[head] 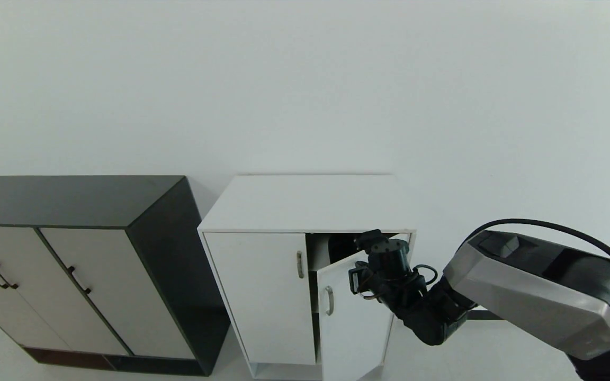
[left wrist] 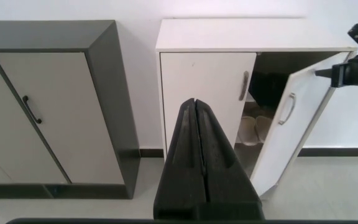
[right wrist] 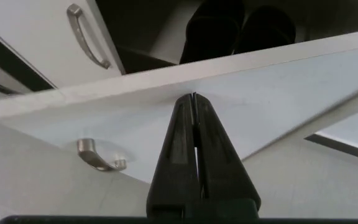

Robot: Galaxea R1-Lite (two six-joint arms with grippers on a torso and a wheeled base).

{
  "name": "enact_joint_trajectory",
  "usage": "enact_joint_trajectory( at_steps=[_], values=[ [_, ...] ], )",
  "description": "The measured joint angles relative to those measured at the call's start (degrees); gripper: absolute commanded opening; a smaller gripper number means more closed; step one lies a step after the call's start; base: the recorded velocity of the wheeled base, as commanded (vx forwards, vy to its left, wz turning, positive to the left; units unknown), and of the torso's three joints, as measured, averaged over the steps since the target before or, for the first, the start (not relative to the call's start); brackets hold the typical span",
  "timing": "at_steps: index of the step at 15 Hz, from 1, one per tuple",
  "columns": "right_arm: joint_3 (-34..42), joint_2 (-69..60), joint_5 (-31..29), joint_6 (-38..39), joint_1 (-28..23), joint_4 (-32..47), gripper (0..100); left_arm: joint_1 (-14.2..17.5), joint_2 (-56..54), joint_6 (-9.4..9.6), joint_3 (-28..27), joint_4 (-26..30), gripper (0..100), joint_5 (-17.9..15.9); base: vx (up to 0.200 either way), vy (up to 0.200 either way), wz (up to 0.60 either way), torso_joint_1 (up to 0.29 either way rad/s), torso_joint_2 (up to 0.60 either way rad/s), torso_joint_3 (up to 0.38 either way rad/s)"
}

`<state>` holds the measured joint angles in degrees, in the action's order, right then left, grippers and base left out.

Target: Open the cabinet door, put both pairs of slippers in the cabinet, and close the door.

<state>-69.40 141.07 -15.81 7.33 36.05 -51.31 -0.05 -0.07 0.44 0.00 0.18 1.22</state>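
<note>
The white cabinet point(head: 305, 203) stands against the wall with its right door point(head: 355, 328) partly open and its left door point(head: 262, 296) shut. My right gripper point(head: 354, 276) is shut, its tips against the outer face of the open door near its top edge point(right wrist: 278, 106). Inside, a black pair of slippers point(right wrist: 213, 28) sits on the upper shelf, and a pale pair point(left wrist: 257, 127) sits on the lower shelf. My left gripper point(left wrist: 194, 102) is shut and empty, held well back from the cabinet front.
A dark grey cabinet point(head: 72, 201) with pale doors stands just left of the white one. Bare floor point(left wrist: 328, 186) lies in front of both. Each white door carries a metal handle point(head: 329, 300) near the middle gap.
</note>
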Motion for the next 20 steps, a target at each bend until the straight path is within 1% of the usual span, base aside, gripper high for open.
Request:
enact_joint_trajectory(
  at_steps=[5,12,15,20],
  values=[
    [-10.67,3.8,0.6,-0.09,-2.06,6.62,0,0.02,0.0,-0.01,0.0,0.0,0,0.0,0.0,0.0,0.0,0.0,0.0,0.0],
    [-19.76,8.18,0.62,-1.52,-3.97,10.67,0,0.0,0.0,-0.04,0.0,0.0,0,0.06,0.0,0.0,0.0,0.0,0.0,0.0],
    [-21.69,9.31,0.57,-1.61,-4.61,11.28,0,0.02,0.0,-0.04,0.0,0.0,0,0.04,0.0,0.0,0.0,0.0,0.0,0.0],
    [-22.3,9.9,0.55,-1.61,-4.71,11.28,0,0.0,0.0,-0.06,0.0,0.0,0,0.01,0.0,0.0,0.0,0.0,0.0,0.0]
  ],
)
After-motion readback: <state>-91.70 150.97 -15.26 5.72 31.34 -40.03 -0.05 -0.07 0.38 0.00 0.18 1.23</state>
